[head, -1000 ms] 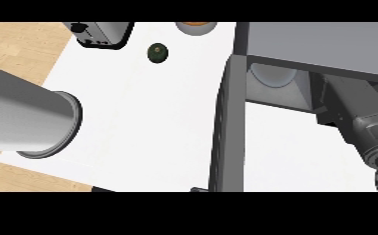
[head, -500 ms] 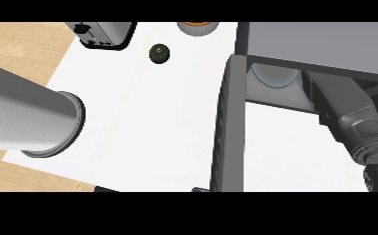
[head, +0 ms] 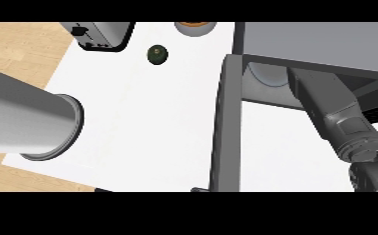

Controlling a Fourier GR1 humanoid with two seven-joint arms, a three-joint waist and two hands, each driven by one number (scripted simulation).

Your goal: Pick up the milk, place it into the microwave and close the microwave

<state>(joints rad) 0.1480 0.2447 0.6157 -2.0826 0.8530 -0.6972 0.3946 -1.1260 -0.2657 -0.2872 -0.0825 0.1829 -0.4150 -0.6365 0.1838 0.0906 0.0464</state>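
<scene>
The grey microwave (head: 310,41) stands at the right of the white counter (head: 148,119). Its door (head: 225,129) hangs wide open and shows edge-on as a dark vertical bar. My right forearm (head: 328,111) comes in from the lower right and runs into the microwave's opening. The microwave's top hides the right hand. A pale round turntable (head: 264,74) shows just inside the opening. No milk shows anywhere. A big grey cylinder stands at the left edge, and my left arm is out of the picture.
A toaster (head: 100,33) stands at the counter's far left corner. A small dark green fruit (head: 157,55) lies beside it. A bowl with something orange (head: 195,27) sits at the far edge. Wooden floor (head: 22,44) shows past the counter's left edge.
My right forearm has slid up and to the left, deeper into the microwave's opening. The grey cylinder and the door have stayed put.
</scene>
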